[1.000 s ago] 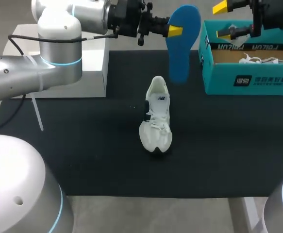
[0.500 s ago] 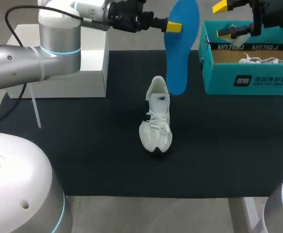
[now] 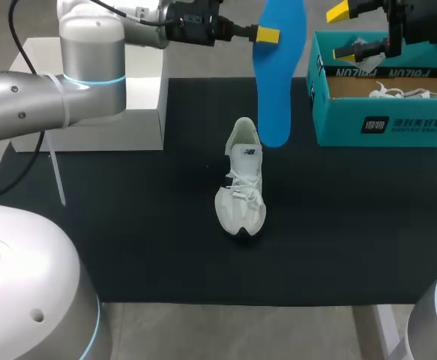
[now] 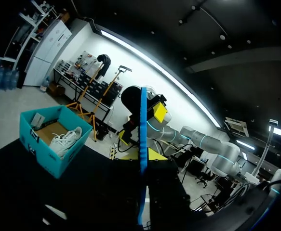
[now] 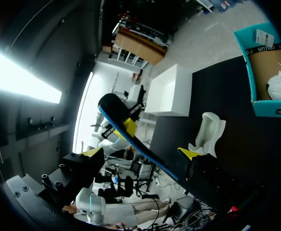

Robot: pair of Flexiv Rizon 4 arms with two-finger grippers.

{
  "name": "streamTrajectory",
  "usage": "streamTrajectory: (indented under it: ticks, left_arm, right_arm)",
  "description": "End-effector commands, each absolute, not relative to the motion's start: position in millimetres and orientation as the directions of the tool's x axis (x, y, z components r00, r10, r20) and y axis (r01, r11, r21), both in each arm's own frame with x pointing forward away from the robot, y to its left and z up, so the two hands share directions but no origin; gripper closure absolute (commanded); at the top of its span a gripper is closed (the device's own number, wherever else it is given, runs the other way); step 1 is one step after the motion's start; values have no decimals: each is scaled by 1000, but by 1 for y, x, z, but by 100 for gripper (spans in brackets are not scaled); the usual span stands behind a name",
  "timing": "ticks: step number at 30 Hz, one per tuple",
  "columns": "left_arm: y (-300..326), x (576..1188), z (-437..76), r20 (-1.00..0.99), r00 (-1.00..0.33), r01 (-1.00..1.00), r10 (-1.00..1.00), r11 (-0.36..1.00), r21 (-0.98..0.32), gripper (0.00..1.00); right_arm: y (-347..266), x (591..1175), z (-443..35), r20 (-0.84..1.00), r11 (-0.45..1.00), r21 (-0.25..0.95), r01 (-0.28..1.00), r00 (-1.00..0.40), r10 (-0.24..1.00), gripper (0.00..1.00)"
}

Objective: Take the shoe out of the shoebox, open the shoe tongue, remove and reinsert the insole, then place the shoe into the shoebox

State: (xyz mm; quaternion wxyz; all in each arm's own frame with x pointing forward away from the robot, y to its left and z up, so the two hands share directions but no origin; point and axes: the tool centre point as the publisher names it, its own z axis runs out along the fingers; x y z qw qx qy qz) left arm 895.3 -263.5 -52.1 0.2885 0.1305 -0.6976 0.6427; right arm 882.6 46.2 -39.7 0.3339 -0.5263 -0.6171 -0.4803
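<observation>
Fingers of the left gripper (image 3: 268,34) seemingly pinch the blue insole (image 3: 276,82) above the shoe (image 3: 242,180), right gripper (image 3: 342,31) gaping over the shoebox (image 3: 383,124) at the tabletop's (image 3: 128,225) far-right corner.

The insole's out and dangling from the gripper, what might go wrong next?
The left gripper pinches the blue insole only near its top, so it may swing or slip. The white shoe stands unheld on the mat; pushing the insole in may tip it, since the right gripper is open above the shoebox.
</observation>
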Motion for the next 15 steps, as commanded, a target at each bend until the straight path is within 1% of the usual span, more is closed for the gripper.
streamTrajectory:
  ticks: [1, 2, 3, 4, 5, 6, 7, 8, 15]
  left_arm:
    - [-263, 894, -52, 570, -800, -553, 185, 138, -821, 100]
    - [-263, 894, -52, 570, -800, -553, 185, 138, -821, 100]
    - [-262, 899, -53, 707, -692, -698, 145, 116, -707, 100]
    - [-263, 902, -56, 803, -588, -791, 101, 136, -597, 100]
    - [-261, 902, -56, 844, -519, -841, 135, 99, -532, 100]
    - [-260, 901, -56, 873, -453, -867, 181, 140, -479, 100]
    - [-259, 899, -55, 879, -423, -879, 219, 136, -457, 100]
    - [-258, 897, -53, 870, -426, -875, 248, 131, -466, 100]
    - [-258, 897, -53, 870, -426, -875, 248, 131, -466, 100]
  right_arm:
    - [48, 888, -39, 917, -3, 235, 972, -221, 333, 0]
    - [48, 888, -39, 917, -3, 234, 972, -220, 334, 0]
    - [48, 888, -39, 917, -3, 234, 972, -219, 334, 0]
    - [48, 888, -39, 917, -3, 231, 973, -217, 336, 0]
    - [47, 888, -40, 916, -2, 229, 973, -215, 337, 0]
    - [47, 888, -40, 917, -2, 227, 974, -213, 339, 0]
    - [47, 887, -40, 917, -3, 223, 975, -209, 339, 0]
    - [47, 887, -41, 918, -4, 221, 975, -207, 339, 0]
    - [51, 888, -43, 921, 0, 210, 978, -198, 337, 0]
